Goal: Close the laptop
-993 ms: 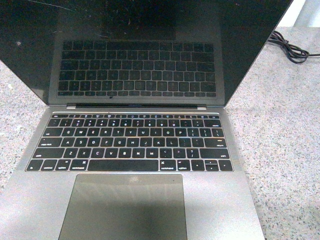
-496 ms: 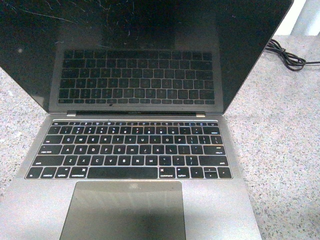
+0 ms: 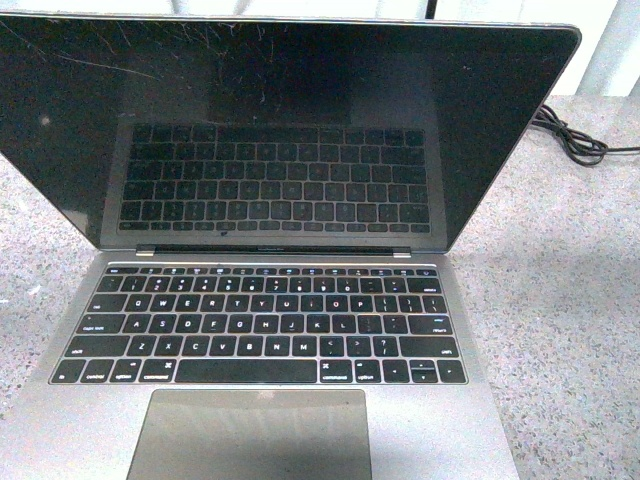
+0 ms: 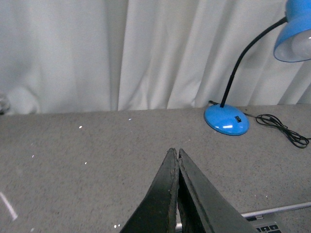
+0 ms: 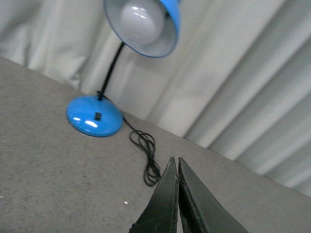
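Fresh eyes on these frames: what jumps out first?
The open laptop fills the front view, its scratched black screen mirroring the keyboard. In both wrist views a bright blue desk lamp stands on the grey speckled counter before a white curtain, its black cord trailing beside it. The left gripper and right gripper are both shut, holding nothing.

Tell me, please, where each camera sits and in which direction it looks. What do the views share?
Front view: on the robot's body, looking down at the open laptop on the table; no arm shows.
Left wrist view: on the left arm, looking across the table to the curtain and lamp; the shut left gripper shows.
Right wrist view: on the right arm, facing the lamp and curtain; the shut right gripper shows.
Shared: both wrist views show lamp, cable and curtain.
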You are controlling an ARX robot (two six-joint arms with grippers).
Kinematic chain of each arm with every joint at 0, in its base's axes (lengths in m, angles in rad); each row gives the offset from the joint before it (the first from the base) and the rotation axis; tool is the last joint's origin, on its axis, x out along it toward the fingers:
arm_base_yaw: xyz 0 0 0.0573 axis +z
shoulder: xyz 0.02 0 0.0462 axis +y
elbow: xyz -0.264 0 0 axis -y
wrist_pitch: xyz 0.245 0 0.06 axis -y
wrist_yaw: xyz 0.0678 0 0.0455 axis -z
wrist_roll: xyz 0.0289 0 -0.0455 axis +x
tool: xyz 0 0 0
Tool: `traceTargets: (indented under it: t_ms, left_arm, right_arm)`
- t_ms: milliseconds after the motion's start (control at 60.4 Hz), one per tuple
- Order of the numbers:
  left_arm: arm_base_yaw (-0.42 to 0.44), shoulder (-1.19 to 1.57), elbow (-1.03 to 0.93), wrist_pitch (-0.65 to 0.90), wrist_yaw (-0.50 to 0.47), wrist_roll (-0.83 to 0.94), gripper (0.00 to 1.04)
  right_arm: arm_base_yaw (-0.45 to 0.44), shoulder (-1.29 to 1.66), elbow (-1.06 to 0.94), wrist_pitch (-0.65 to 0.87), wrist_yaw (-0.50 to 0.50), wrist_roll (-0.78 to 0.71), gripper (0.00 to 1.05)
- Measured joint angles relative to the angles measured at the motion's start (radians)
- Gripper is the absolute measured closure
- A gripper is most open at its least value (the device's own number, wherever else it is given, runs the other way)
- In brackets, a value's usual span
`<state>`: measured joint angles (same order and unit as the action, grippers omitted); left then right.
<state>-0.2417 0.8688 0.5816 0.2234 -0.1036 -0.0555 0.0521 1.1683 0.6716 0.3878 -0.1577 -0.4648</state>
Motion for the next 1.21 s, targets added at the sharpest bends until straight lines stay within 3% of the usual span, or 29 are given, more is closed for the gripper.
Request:
traceTargets:
  t_ms: [116,381,546,877,1208]
  left_arm:
    - [-0.019,0.132,0.055,0.048,0.082,0.076,1.01]
    - [-0.049,0.32,0.134,0.082,0.268,0.171,1.01]
    - [-0.075,0.417,0.156,0.111,0.319,0.26,1.01]
    - [-0.127,0.539,0.189,0.211,0.328,0.28,1.01]
    - [-0.166,0.437,0.03,0.223,0.337,0.289,1.01]
  right_arm:
    - [0.032,0.134,0.188,-0.111,-0.148,-0.002,1.04]
    - [0.102,0.311,0.392,-0.251,-0.276,0.069,1.04]
    - [0.15,0.401,0.429,-0.284,-0.319,0.09,1.04]
    - [0.22,0.514,0.405,-0.161,-0.349,0.194,1.04]
    - [0.345,0.514,0.161,0.187,-0.305,0.525,1.04]
